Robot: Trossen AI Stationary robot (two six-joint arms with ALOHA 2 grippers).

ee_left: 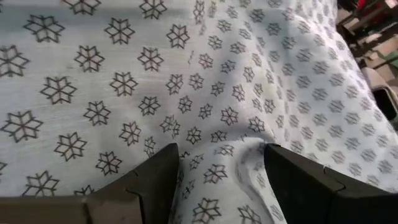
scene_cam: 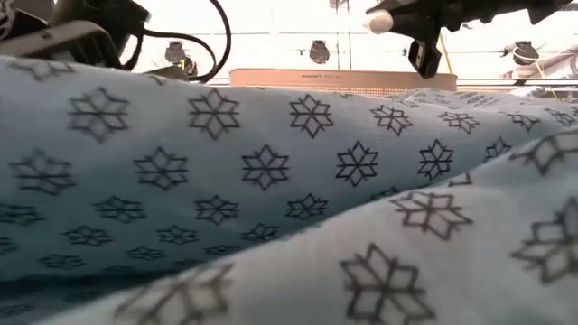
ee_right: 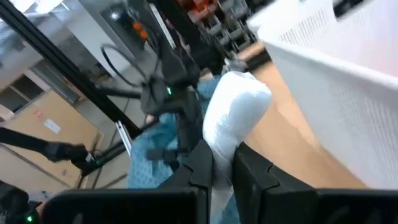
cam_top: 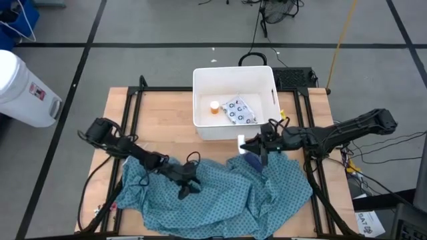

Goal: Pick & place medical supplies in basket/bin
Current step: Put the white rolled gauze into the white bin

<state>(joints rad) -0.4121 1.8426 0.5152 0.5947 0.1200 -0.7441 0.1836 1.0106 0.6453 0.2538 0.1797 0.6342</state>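
The white tub (cam_top: 200,127) stands at the table's far middle; the orange pill bottle (cam_top: 214,107) and the ring-printed packet (cam_top: 239,111) lie inside it. My right gripper (cam_top: 257,145) hovers just near of the tub's near wall, shut on the small white tube (cam_top: 241,140). The dark blue block (cam_top: 252,160) lies on the teal cloth (cam_top: 220,193) right below that gripper. My left gripper (cam_top: 187,187) is open, low over the cloth's middle; a raised fold (ee_left: 217,168) runs between its fingers. My right gripper pinches the small white tube (ee_right: 219,163) between its two fingers, which lie level and come from the table's right. The tube's rounded free end (ee_right: 239,106) sticks out past the fingertips toward the tub. It is lifted clear of cloth and table (scene_cam: 377,20). My left gripper has its open fingertips (ee_left: 158,171) down at the cloth on either side of the fold; I cannot tell whether they touch it.
The teal cloth covers the table's near half and fills the low view. Bare wood (cam_top: 160,113) lies left of the tub. A white cylinder with a red label (cam_top: 23,87) stands off the table's far left. Black frame rails (cam_top: 137,107) run along both sides.
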